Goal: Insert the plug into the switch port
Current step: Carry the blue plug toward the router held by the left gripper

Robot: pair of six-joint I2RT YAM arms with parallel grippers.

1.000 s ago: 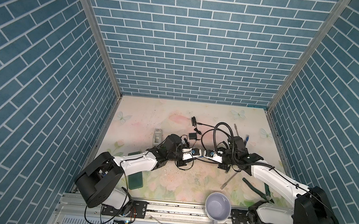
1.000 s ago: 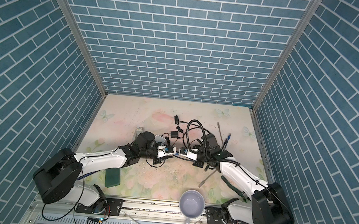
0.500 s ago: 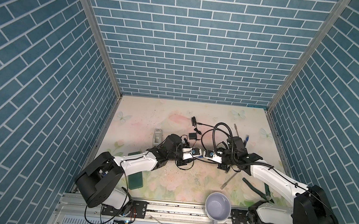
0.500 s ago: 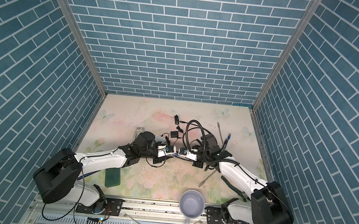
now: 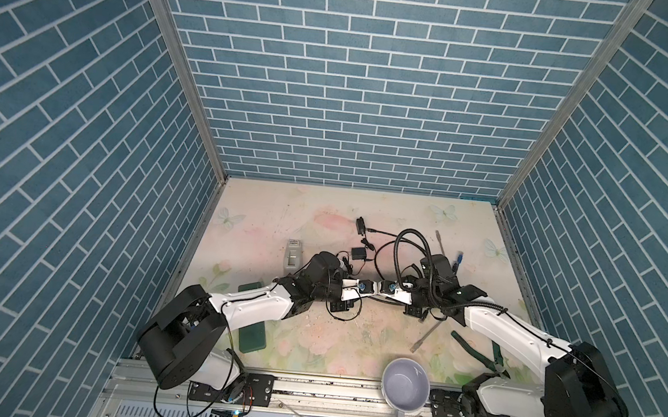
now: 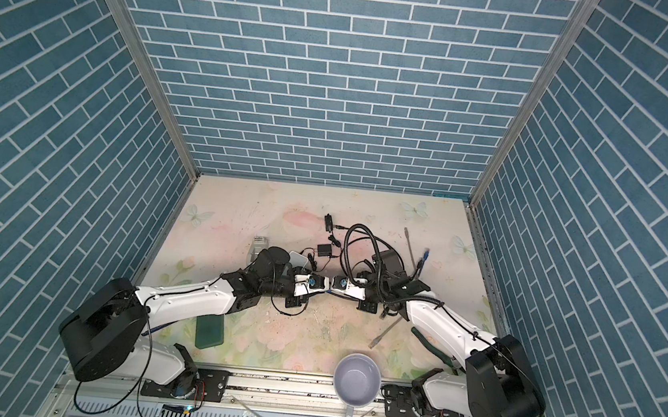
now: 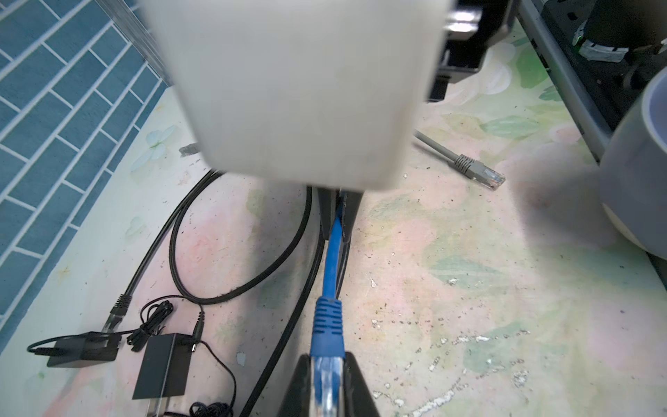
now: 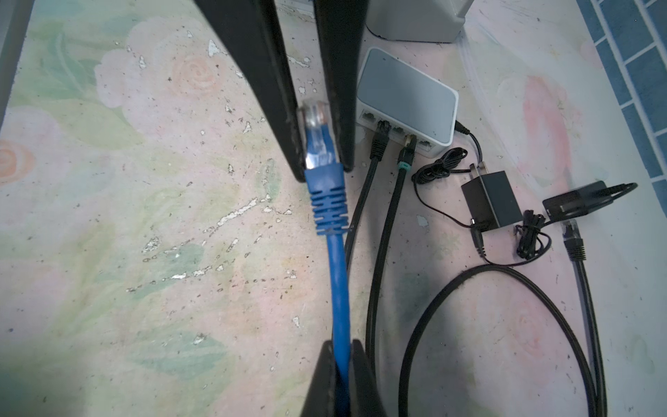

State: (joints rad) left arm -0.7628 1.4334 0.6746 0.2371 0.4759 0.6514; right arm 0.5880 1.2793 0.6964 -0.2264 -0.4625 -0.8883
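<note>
Plug (image 8: 317, 140) clamped in the left gripper (image 8: 322, 166) by its clear sides, boot and blue cable (image 8: 337, 281) trailing back to the right gripper (image 8: 341, 348) — pinched tight on that cable a little way behind. Looks like a two-point hold: stiffens the floppy lead for steering the nose. Sits just beside the switch (image 8: 408, 90), not in any port yet, tip seemingly pointing roughly in the insertion direction. Shows two black cables (image 8: 375, 159) seated in the switch, free ports either side — probably needs a sideways shift, then a straight push.
</note>
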